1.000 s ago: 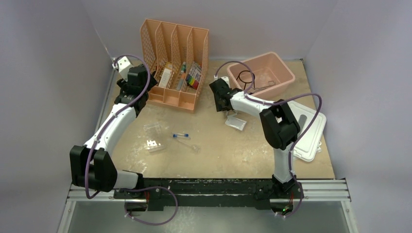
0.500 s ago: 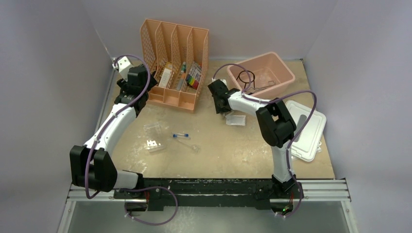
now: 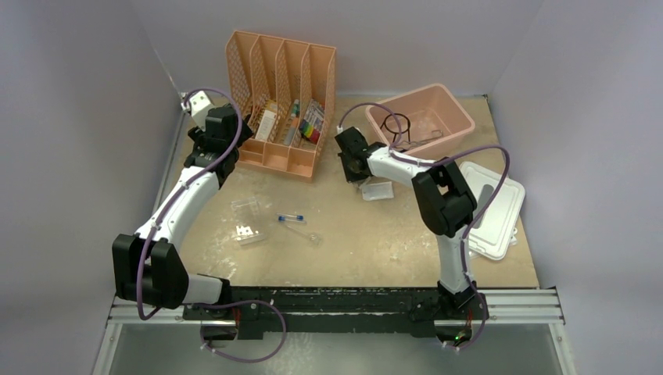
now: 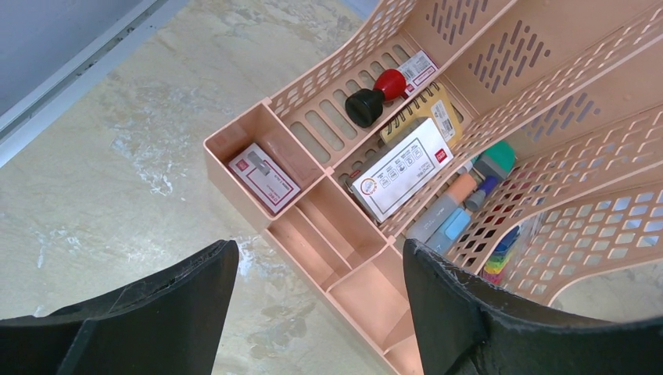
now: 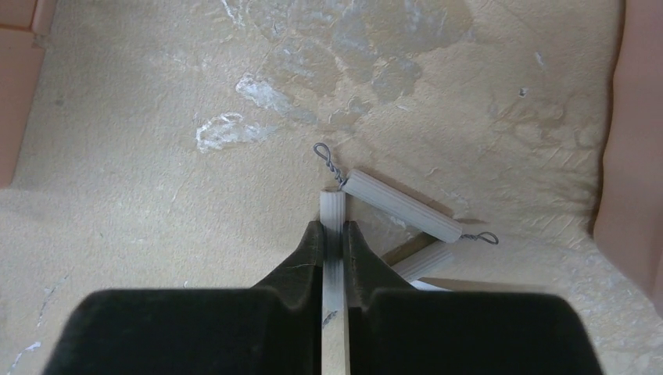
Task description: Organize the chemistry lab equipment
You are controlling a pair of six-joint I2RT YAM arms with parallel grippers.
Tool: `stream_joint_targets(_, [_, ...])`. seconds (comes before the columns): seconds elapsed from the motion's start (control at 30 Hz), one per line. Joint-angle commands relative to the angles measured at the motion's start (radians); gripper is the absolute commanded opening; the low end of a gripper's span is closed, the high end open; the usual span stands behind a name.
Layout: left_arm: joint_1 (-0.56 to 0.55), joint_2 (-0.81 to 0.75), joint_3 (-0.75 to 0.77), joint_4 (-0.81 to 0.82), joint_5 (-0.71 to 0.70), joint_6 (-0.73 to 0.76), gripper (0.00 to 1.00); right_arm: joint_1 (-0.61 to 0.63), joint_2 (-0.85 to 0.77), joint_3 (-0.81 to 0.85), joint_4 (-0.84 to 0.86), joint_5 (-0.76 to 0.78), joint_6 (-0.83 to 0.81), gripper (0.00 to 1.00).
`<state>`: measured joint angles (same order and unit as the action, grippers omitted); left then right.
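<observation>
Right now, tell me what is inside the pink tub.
In the tub: a black wire ring and what look like metal tongs. The right arm hides its near edge.

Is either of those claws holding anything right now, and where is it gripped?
The right gripper pinches the wire triangle by one white ribbed side tube. The left gripper is open, holding nothing.
</observation>
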<state>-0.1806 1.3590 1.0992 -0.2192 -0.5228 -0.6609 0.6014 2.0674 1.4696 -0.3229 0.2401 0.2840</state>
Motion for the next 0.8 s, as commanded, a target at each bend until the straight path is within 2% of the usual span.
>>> stream_joint_targets(0.0, [0.004, -0.025, 0.025, 0.023, -0.044, 0.057, 0.76, 0.004, -0.016, -0.004, 0.024, 0.068, -0.043, 0.00])
stream_joint_targets(0.17, [0.004, -0.034, 0.053, 0.040, -0.085, 0.119, 0.77, 0.003, -0.101, 0.006, 0.083, -0.011, -0.072, 0.00])
stream_joint_targets(0.4, [0.004, -0.028, 0.064, 0.068, -0.086, 0.118, 0.77, 0.002, -0.247, 0.011, 0.216, -0.261, -0.099, 0.00])
stream_joint_targets(0.77, [0.004, -0.008, 0.070, 0.092, -0.076, 0.105, 0.77, -0.051, -0.355, 0.135, 0.249, -0.212, -0.124, 0.00])
